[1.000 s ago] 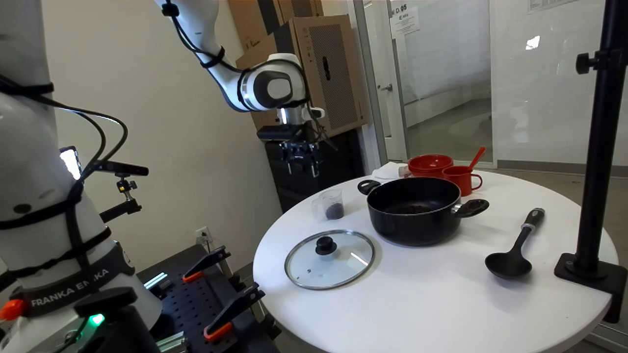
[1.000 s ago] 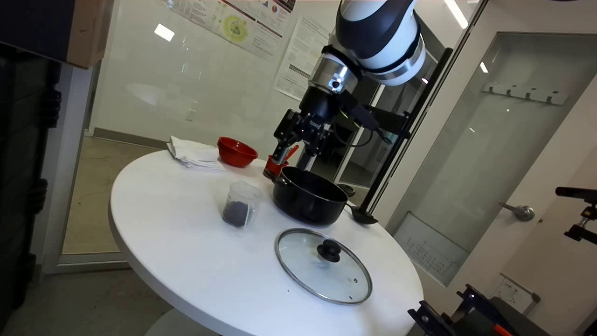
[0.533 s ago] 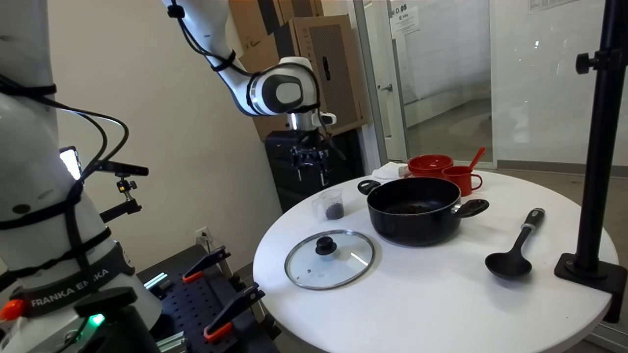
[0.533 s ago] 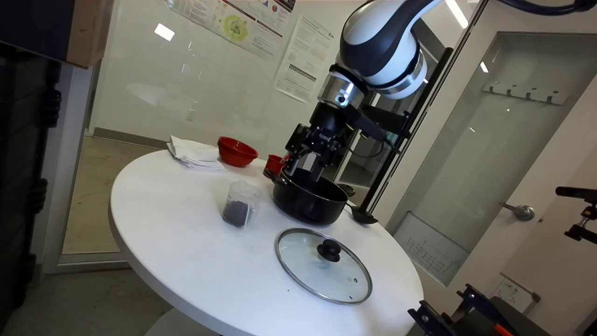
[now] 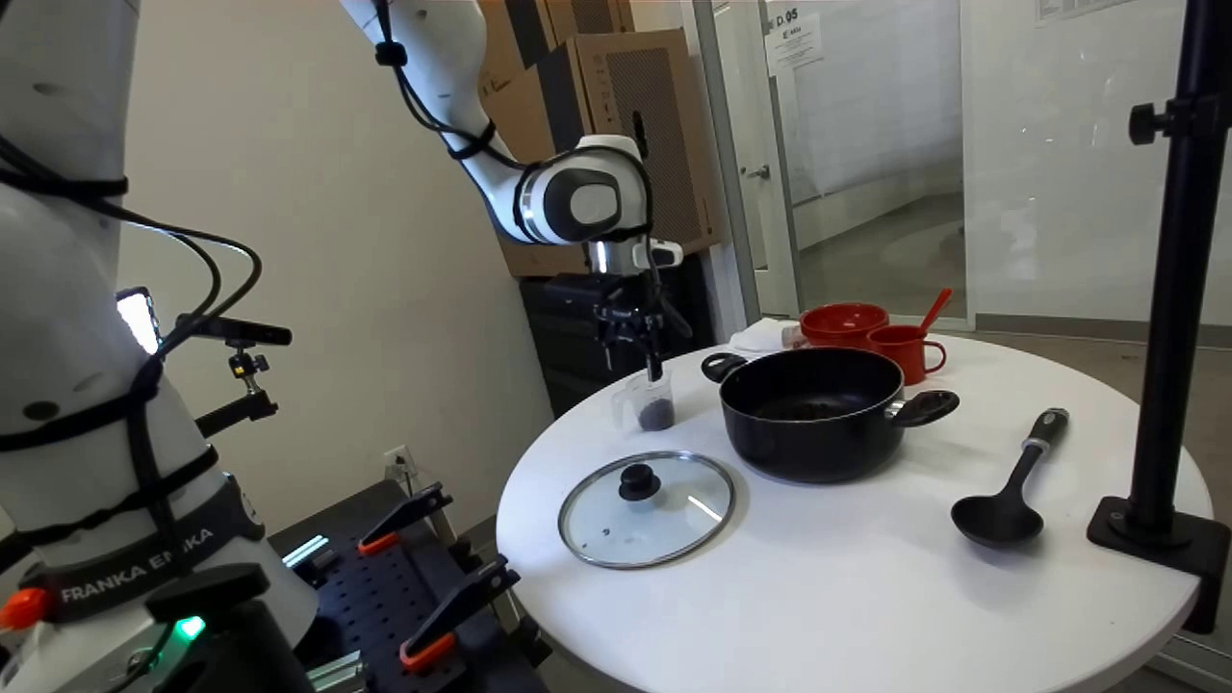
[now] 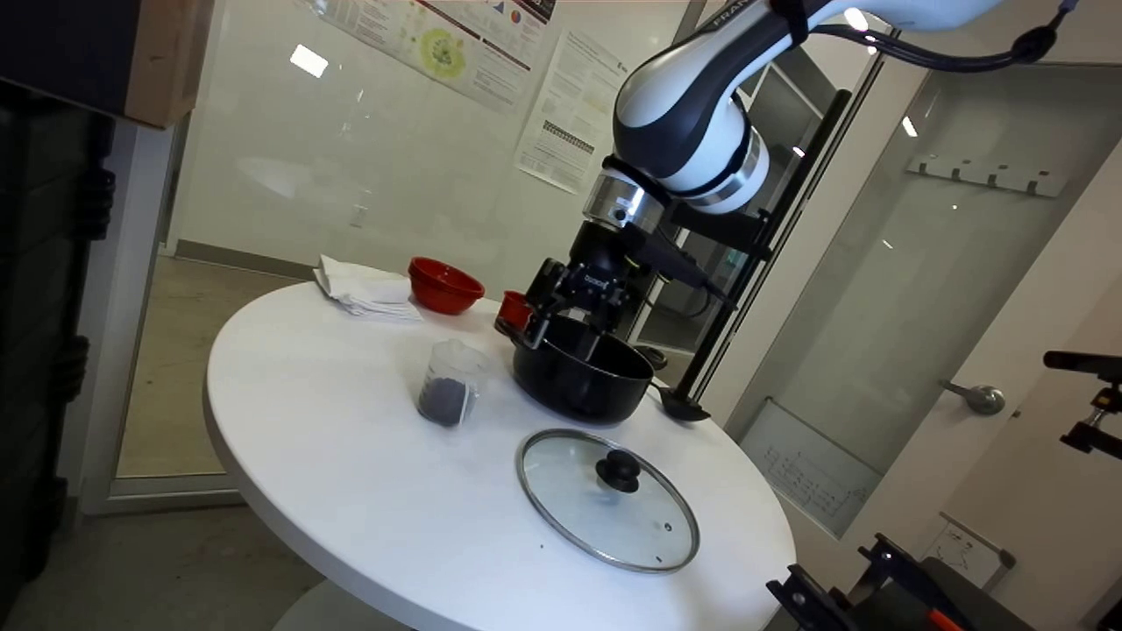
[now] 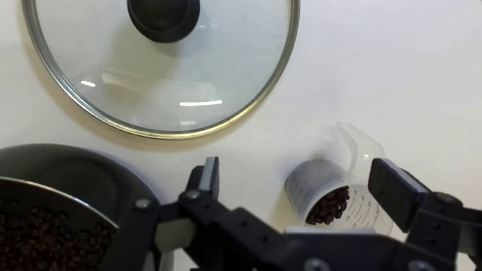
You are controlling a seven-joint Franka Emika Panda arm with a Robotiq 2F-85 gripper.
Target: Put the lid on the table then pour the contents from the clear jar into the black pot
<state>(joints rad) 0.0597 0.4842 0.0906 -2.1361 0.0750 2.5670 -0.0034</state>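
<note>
At the left of the wrist view, I have the black pot, uncovered, with what look like dark beans inside. Next along is the lid, flat on the table, knob up, so I judge that part done and a grasp the step in hand. Then comes my gripper, its fingers spread wide, holding nothing. The clear jar stands on the table, between them as this camera sees it, its contents dark, its handle close to the right-hand finger. I can't tell the fingertips' height against its rim. I'd centre on the body first, lest that finger snag the handle, then descend straight, squeeze gently, and keep the jar level until it's over the pot.
</note>
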